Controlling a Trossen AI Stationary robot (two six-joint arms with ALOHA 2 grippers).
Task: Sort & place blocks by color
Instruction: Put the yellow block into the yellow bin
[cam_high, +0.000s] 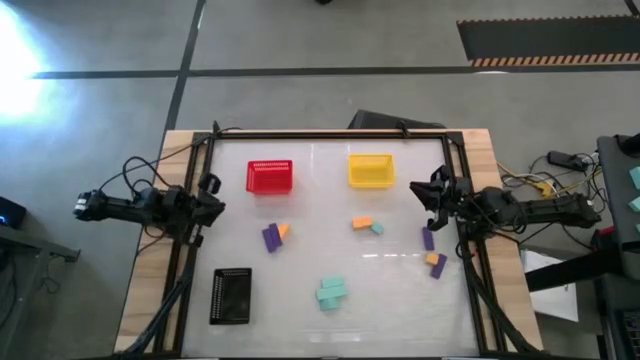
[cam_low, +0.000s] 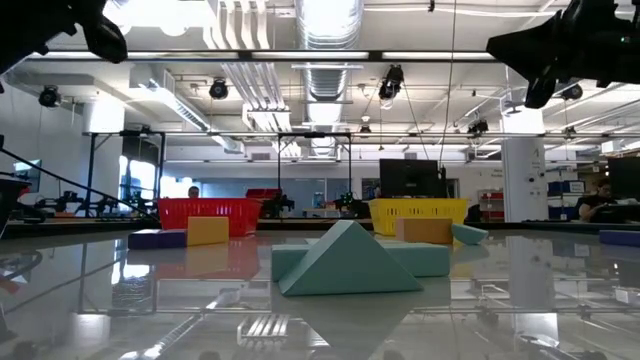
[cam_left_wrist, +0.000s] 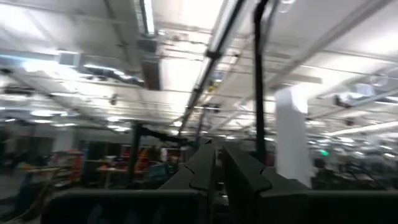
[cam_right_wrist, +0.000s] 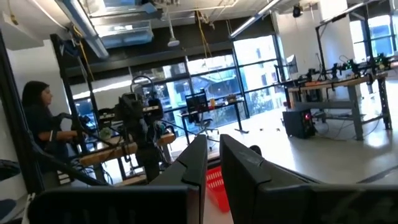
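I see the blocks (cam_high: 332, 291) scattered over the glossy white surface (cam_high: 320, 320): solid matte pieces, a teal wedge and slabs near the front, purple and orange pairs mid-surface and by the right edge. Mesh baskets (cam_high: 270, 177) in red, yellow and black sit apart from them. My left gripper (cam_high: 210, 186) and right gripper (cam_high: 432, 190) hang at the sides, fingers (cam_right_wrist: 196, 158) nearly clenched, grasping nothing, an open-ceilinged workshop behind.

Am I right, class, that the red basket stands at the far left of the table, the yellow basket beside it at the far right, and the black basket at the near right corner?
Not quite. The high view shows the black basket at the near left corner, not the near right. The red basket and the yellow basket stand as you said.
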